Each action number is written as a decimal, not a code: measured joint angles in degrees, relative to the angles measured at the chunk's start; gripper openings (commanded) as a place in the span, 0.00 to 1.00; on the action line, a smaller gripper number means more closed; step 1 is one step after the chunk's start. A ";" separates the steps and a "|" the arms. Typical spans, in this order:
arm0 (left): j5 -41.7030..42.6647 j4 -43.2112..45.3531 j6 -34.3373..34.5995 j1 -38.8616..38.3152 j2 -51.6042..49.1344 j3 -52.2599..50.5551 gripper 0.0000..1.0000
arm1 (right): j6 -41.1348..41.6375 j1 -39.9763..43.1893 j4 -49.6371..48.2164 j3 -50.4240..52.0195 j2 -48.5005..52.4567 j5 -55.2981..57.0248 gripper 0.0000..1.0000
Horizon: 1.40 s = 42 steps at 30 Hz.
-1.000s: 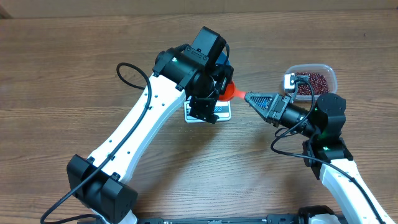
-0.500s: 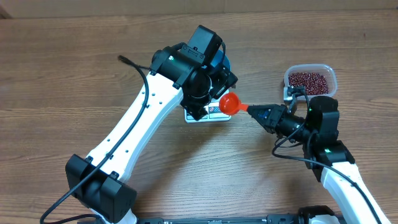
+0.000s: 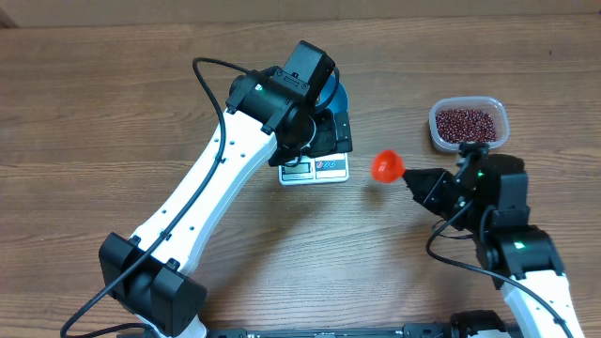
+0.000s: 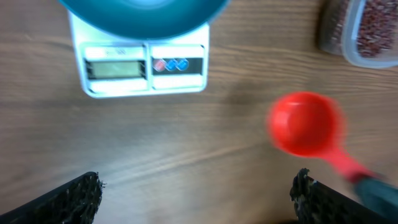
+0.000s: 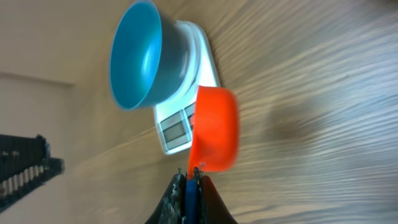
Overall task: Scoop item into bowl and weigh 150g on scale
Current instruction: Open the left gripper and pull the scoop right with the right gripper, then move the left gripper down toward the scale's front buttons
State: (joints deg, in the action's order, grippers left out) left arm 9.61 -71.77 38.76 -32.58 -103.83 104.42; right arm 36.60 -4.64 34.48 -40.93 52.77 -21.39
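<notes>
- Beans: all in the clear tub, well right of the scale and a bit further back. None seen anywhere else.
- Bowl: sits on the scale, inside looks bare. Judging by that, weighing has barely started. Scale display is too blurred to read.
- Scoop: red, in the air between scale and tub, looks empty. Right tool is clamped shut on its thin handle.
- Risk 1: the right wrist view shows the scoop cup upright, but it could roll on its side. Loaded at that angle, it dumps beans before reaching the scale.
- Risk 2: a pinch on a narrow handle could let the scoop twist once it digs in or takes weight.
- Risk 3: nothing holds the tub. A hard dig could shove or tip it.
- Risk 4: the left tool, fingers wide apart and gripping nothing, hangs over the front of the scale with the arm across the bowl. That blocks the pour path. Any touch on bowl or scale skews the reading.
- Risk 5: full scoops near the target could overshoot.
- Desk: smooth brown wood grain, so spilled beans would roll far from the scale.
- Room: barely shown. There is a pale strip past the desk's far edge, nothing more to tell.
</notes>
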 measured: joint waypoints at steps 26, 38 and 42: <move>-9.18 -1.07 -9.44 -0.68 0.00 0.00 0.04 | -3.61 0.00 19.32 -16.83 -0.87 18.88 0.04; -14.80 2.34 -21.99 -8.98 7.50 0.00 0.05 | -3.58 0.00 21.46 -16.83 -0.87 18.88 0.04; -15.06 4.35 -26.03 -10.08 11.85 -0.35 0.05 | -3.61 0.00 21.66 -16.83 -0.87 18.88 0.04</move>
State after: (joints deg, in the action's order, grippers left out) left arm -5.45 -67.42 12.73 -42.65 -91.98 104.07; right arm 32.99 -4.64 56.14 -57.76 51.90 -2.50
